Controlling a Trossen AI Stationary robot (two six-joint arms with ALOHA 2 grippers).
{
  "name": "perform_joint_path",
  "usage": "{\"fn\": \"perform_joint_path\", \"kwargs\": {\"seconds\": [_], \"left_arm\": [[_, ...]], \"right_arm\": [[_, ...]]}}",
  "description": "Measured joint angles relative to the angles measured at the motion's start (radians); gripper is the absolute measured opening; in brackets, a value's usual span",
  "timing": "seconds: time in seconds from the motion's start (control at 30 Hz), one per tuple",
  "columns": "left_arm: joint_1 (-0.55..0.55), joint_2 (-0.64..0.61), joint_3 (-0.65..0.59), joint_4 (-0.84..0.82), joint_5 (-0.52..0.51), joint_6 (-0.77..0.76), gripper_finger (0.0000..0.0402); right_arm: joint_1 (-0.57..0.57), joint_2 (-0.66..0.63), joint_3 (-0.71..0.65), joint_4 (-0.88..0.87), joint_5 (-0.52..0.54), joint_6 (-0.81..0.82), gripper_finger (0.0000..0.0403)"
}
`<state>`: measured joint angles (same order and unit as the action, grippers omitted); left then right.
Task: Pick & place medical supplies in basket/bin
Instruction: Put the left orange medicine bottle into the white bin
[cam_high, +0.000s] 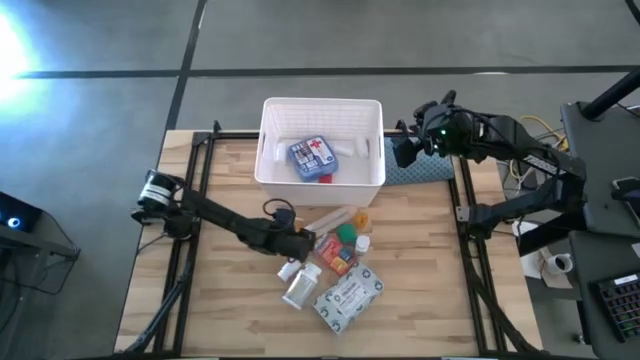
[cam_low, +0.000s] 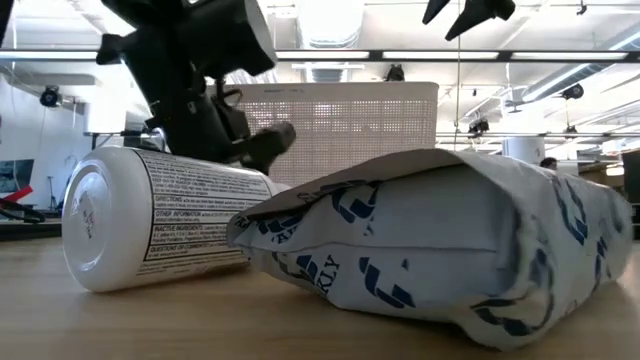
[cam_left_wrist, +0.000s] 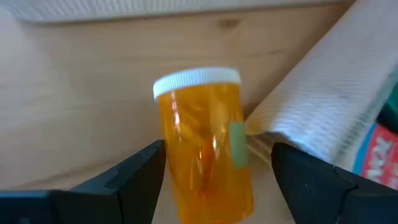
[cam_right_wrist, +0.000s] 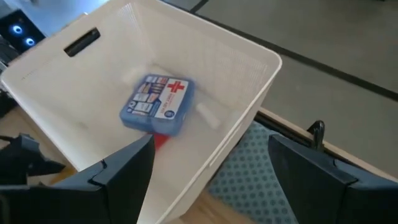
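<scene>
The white latticed basket (cam_high: 322, 176) stands at the table's far middle, with a blue-white box (cam_high: 311, 156) and a red item (cam_right_wrist: 159, 139) inside. Near of it lie a tube (cam_high: 330, 217), green (cam_high: 346, 232) and orange (cam_high: 362, 216) bits, a red-orange box (cam_high: 338, 259), a white bottle (cam_low: 150, 220) on its side and the grey-white packet (cam_low: 440, 240). My left gripper (cam_left_wrist: 217, 149) is low among them, open. Its fingers stand either side of an orange pill bottle (cam_left_wrist: 202, 143) with a white cap, lying on the table. My right gripper (cam_right_wrist: 211, 140) hovers open by the basket's right rim. My left gripper has one finger (cam_left_wrist: 140, 177) right at the orange bottle's side (cam_left_wrist: 171, 155); I cannot tell whether it touches. The other finger (cam_left_wrist: 305, 180) stands clear of the bottle. The fingers come steeply down from the left, toward the bottle's bottom end, its cap pointing away.
A blue-teal textured pad (cam_high: 428, 172) lies right of the basket, under my right arm. A white fabric-like item (cam_left_wrist: 323, 106) lies right beside the orange bottle. Bare wood (cam_high: 230, 300) shows on the table's near left.
</scene>
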<state>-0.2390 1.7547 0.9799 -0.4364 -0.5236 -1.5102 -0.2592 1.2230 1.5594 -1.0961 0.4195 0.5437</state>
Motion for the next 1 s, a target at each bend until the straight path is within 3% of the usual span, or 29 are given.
{"fn": "perform_joint_path", "kwargs": {"seconds": [0.2,0.43,0.57,0.83,1.0], "left_arm": [[0.004,0.007,-0.018,-0.042,0.06,0.013,0.0262],[0.002,-0.041,-0.037,-0.19,0.079,0.009,0.016],[-0.017,-0.089,-0.038,-0.269,0.085,0.008,0.0155],[-0.227,-0.281,-0.033,-0.374,0.098,-0.116,0.0155],[-0.387,-0.457,-0.032,-0.169,-0.095,0.033,0.0155]], "right_arm": [[0.0,0.001,-0.03,0.0,-0.001,0.0,0.0302],[0.0,0.001,-0.044,0.002,0.0,-0.005,0.0302],[0.0,0.001,-0.055,0.014,0.001,-0.02,0.0302],[-0.001,0.001,-0.087,0.034,0.0,-0.029,0.0302],[-0.001,0.002,-0.097,0.034,-0.001,-0.047,0.0302]]}}
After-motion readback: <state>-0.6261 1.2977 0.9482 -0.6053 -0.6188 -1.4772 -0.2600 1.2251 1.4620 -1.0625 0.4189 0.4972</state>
